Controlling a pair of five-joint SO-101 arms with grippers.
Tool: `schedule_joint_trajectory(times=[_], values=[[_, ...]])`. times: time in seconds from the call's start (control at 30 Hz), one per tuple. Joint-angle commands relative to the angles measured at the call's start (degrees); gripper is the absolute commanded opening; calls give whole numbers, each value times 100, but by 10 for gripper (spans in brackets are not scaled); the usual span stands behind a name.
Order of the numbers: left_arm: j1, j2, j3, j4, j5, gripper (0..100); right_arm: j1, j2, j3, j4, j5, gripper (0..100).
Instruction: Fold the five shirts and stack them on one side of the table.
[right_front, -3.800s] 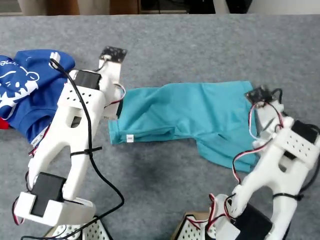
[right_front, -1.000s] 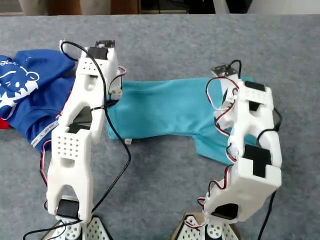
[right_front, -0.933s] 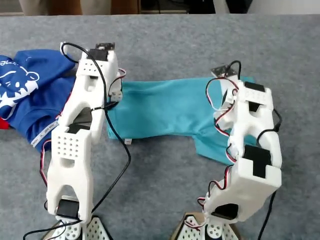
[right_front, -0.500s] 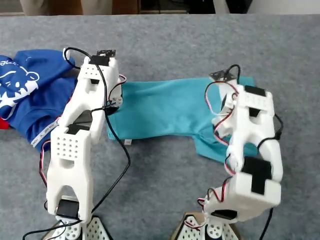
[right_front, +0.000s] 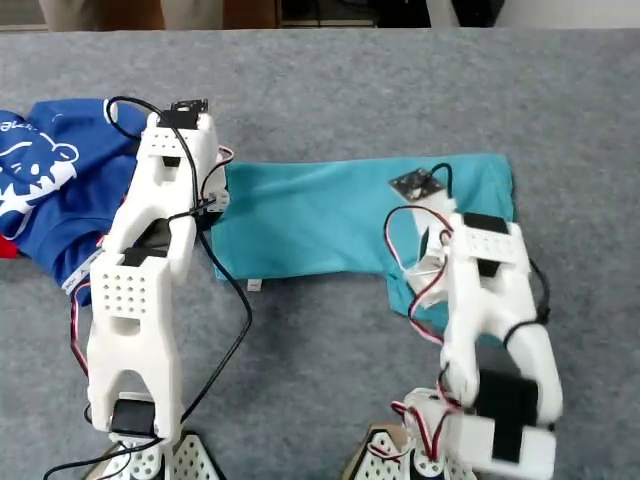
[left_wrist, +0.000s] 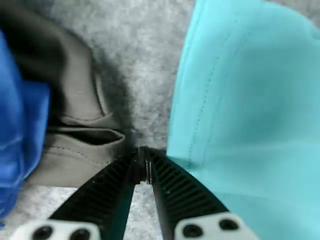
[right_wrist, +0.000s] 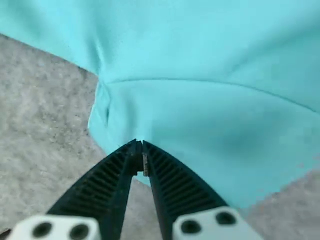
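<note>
The left gripper has matt black plastic fingers, finely ribbed on their inner faces and set in smooth white plastic. The right gripper is built the same. On one side of the left tips lies the teal shirt, a smooth matt knit with a stitched hem. On the other side is a dark olive garment of soft matt cloth, with blue cloth beyond it. Under both grippers the table cover is grey, rough and felt-like. The arm shells are smooth white plastic, strung with glossy black cable.
</note>
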Motion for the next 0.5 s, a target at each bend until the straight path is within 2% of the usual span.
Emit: schedule_joint_trajectory(times=[0.0,0.17,0.27,0.37,0.47], values=[[-53,-321,9,-44,35,19,268,-857,-251,334,387,2],[-9,-321,-9,-18,35,19,286,-1516,-145,413,2171,11],[-9,-321,-18,0,35,19,295,-1543,145,369,3341,72],[-26,-330,9,26,35,19,295,-1543,426,220,3903,146],[-35,-488,9,149,35,19,295,-1543,541,246,4132,172]])
